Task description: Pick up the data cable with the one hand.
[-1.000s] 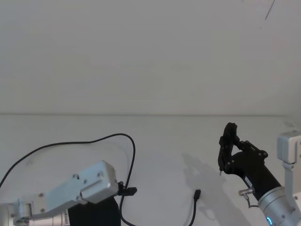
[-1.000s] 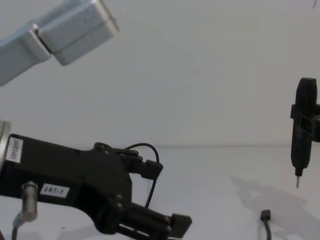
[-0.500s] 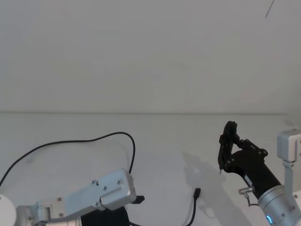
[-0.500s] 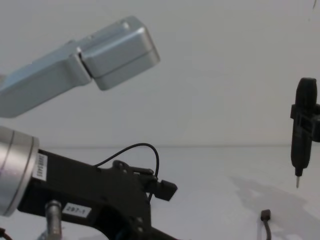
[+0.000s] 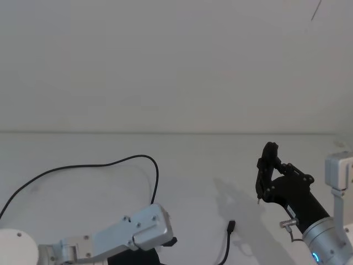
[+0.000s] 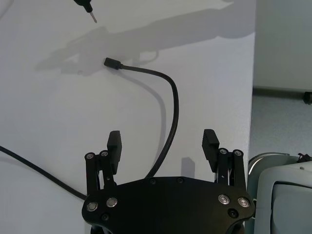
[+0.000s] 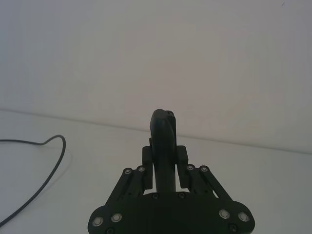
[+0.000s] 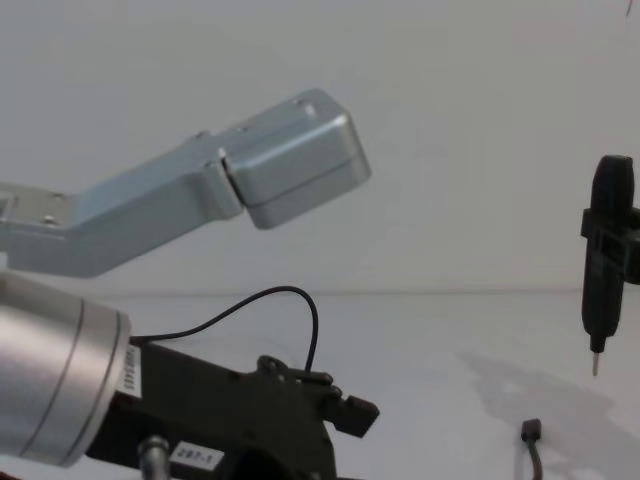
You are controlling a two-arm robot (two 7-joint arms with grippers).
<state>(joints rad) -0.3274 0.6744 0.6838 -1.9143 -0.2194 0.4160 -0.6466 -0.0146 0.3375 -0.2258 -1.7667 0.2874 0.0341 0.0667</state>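
The long thin black data cable [image 6: 175,105] lies slack on the white surface [image 6: 58,122], curving to its small blocky plug [image 6: 111,62]. The black plastic left gripper [image 6: 162,138] hovers above, fingers apart astride the strand; it should descend straight, keep the cable centred and close low. The right gripper [image 7: 165,157], well apart, has its fingers clamped on a slim black pen-like tool [image 8: 608,260]

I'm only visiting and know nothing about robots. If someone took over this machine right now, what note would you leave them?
Left gripper: fingers open above the table, with the data cable running between them, not gripped.
Right gripper: shut on a pen-like tool, held upright, its tip hanging near the cable's plug without touching it.
Done: left gripper lined up over the cable.
Left: close the fingers on the cable and lift it.
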